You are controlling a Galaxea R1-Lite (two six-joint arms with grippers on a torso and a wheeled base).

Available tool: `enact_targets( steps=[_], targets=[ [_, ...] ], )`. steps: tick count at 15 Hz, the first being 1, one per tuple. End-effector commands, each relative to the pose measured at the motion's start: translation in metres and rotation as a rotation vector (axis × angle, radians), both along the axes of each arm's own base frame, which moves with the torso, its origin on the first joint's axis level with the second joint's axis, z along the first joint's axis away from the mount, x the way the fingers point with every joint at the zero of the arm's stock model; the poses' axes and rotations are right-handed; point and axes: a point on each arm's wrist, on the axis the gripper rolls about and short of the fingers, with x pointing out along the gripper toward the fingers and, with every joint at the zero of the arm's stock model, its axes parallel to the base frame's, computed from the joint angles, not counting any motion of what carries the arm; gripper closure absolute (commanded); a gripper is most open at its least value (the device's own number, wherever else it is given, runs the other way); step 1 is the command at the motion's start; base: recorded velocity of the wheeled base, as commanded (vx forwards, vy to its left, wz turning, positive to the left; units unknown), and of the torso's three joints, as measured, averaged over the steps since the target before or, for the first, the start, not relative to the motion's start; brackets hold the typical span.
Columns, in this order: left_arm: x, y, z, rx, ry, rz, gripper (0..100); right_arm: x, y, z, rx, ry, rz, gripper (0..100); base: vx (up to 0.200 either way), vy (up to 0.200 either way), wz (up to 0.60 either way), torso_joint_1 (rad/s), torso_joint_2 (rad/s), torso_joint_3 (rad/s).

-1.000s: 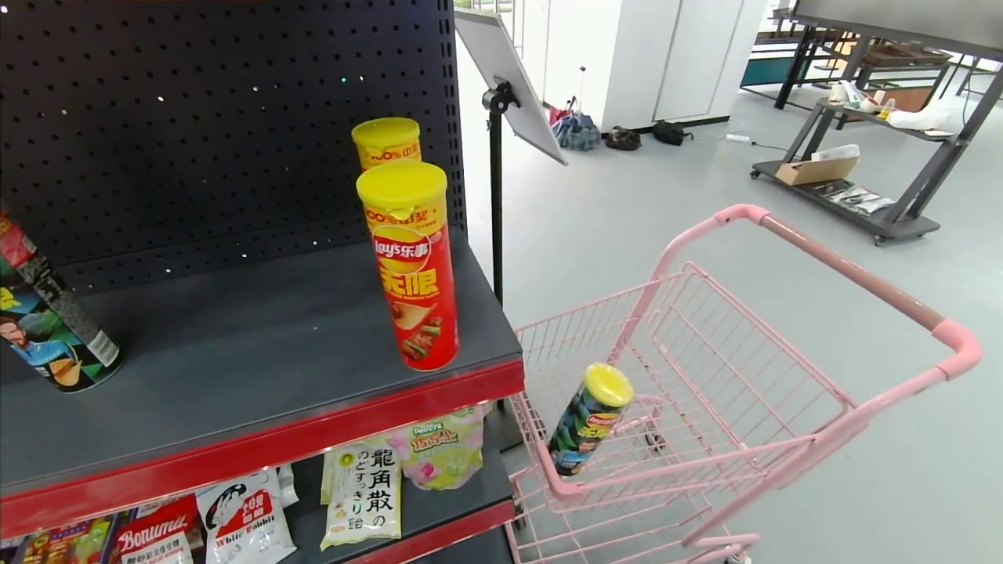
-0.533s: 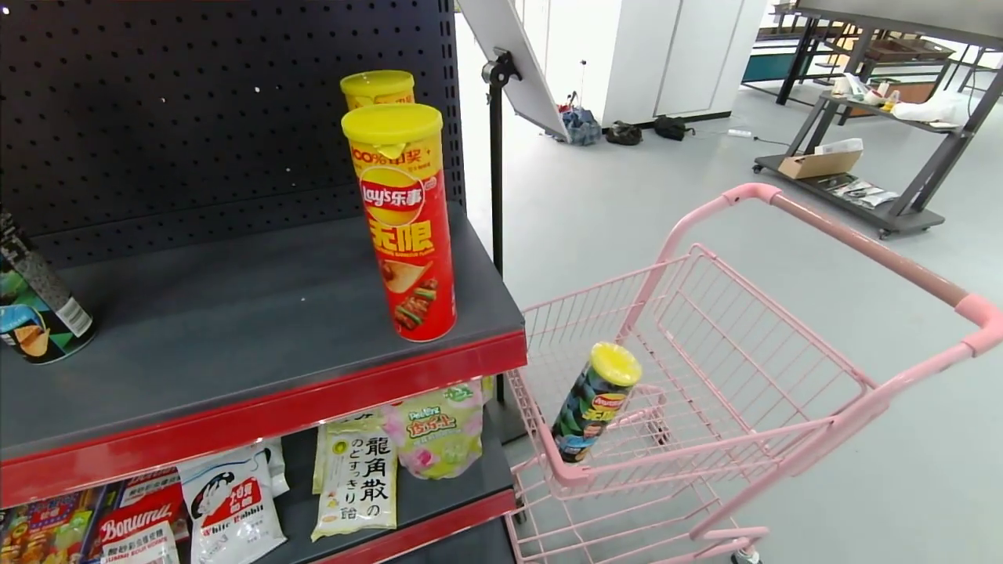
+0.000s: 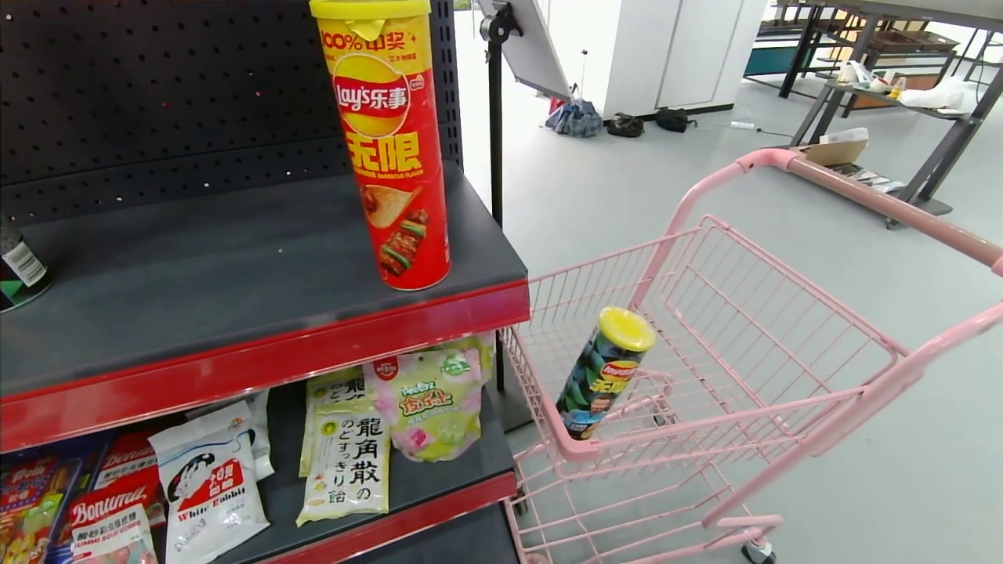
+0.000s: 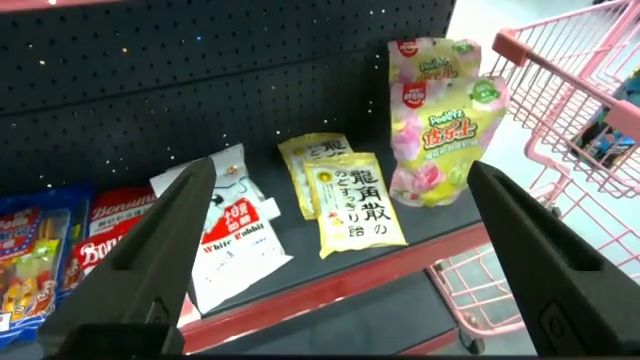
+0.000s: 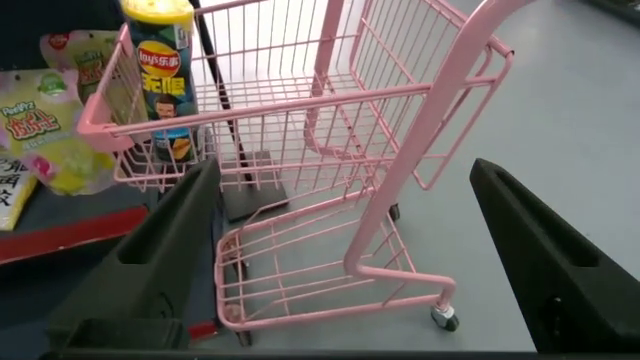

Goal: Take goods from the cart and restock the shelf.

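Note:
A dark green chip can (image 3: 603,372) with a yellow lid leans in the front left corner of the pink cart (image 3: 862,196); in the right wrist view the can (image 5: 165,85) stands behind the cart's wire wall (image 5: 420,160). My right gripper (image 5: 345,270) hangs open and empty beside the cart, higher than its lower rack. A tall red chip can (image 3: 392,141) stands near the right front corner of the upper shelf (image 3: 196,266). My left gripper (image 4: 340,270) is open and empty, facing the lower shelf (image 4: 380,265) of snack bags.
On the lower shelf lie a pale green bag (image 3: 431,403), a yellow bag (image 3: 349,454) and a white bag (image 3: 208,489). Another can (image 3: 19,266) shows at the upper shelf's left edge. A black stand pole (image 3: 495,157) rises between shelf and cart.
The whole head view has shifted: shelf, cans and cart all sit higher in the picture and look nearer, so the camera moved. The goods themselves keep their places.

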Motion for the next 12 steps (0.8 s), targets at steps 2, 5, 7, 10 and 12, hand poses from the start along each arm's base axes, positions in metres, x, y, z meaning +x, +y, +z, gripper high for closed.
enact_targets(
  steps=[2, 5, 7, 10, 12],
  targets=[
    [0.0, 0.0, 0.0, 0.0, 0.0, 0.001, 0, 0.0, 0.0, 0.0, -0.005, 0.001, 0.006, 0, 0.0, 0.0, 0.0, -0.029, 0.09, 0.071],
    [0.0, 0.0, 0.0, 0.0, 0.0, -0.001, 0, 0.034, 0.003, 0.125, 0.129, 0.019, 0.155, 0, 0.0, 0.0, 0.0, 0.0, 0.0, 0.0],
    [0.0, 0.0, 0.0, 0.0, 0.001, -0.001, 0, 0.052, 0.006, 0.136, 0.09, 0.056, 0.253, 0, 0.0, 0.0, 0.0, 0.0, 0.0, 0.0],
    [0.0, 0.0, 0.0, 0.0, 0.0, 0.001, 0, 0.154, 0.025, 0.129, 0.092, 0.194, 0.316, 0, 0.0, 0.0, 0.0, 0.0, 0.0, 0.0],
    [0.0, 0.0, 0.0, -0.002, 0.0, 0.001, 0, 0.202, 0.042, 0.1, 0.123, 0.299, 0.36, 0, 0.0, 0.0, 0.0, 0.0, 0.0, 0.0]
  ],
)
